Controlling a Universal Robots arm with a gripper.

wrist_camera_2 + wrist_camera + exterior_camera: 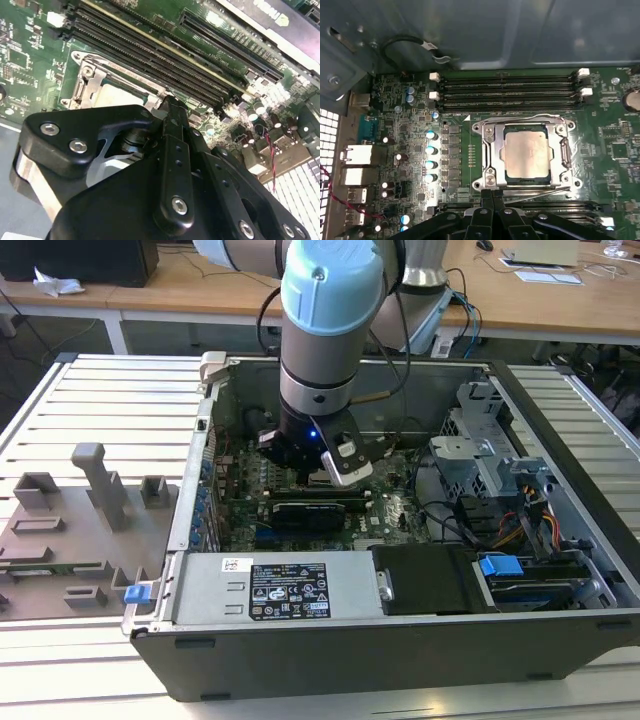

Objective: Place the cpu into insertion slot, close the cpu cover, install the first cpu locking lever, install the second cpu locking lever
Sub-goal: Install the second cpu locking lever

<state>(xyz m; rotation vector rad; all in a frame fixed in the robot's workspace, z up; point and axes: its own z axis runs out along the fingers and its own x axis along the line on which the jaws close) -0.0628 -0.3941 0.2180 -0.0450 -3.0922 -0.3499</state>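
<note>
the cpu point(528, 151) sits flat in the insertion slot point(491, 152) with the cpu cover point(563, 131) down around it, just ahead of the gripper point(492, 196). its fingers point(485, 200) are pressed together, empty, tips at the socket's near edge beside a thin locking lever point(535, 196) lying along that edge.

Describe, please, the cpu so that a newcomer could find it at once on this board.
Start at the green motherboard inside the open computer case and find the square steel cpu cover beside the long black memory slots. The cpu sits within it: a flat, dull silver-grey square, unlike the dark narrow slots around it.
</note>
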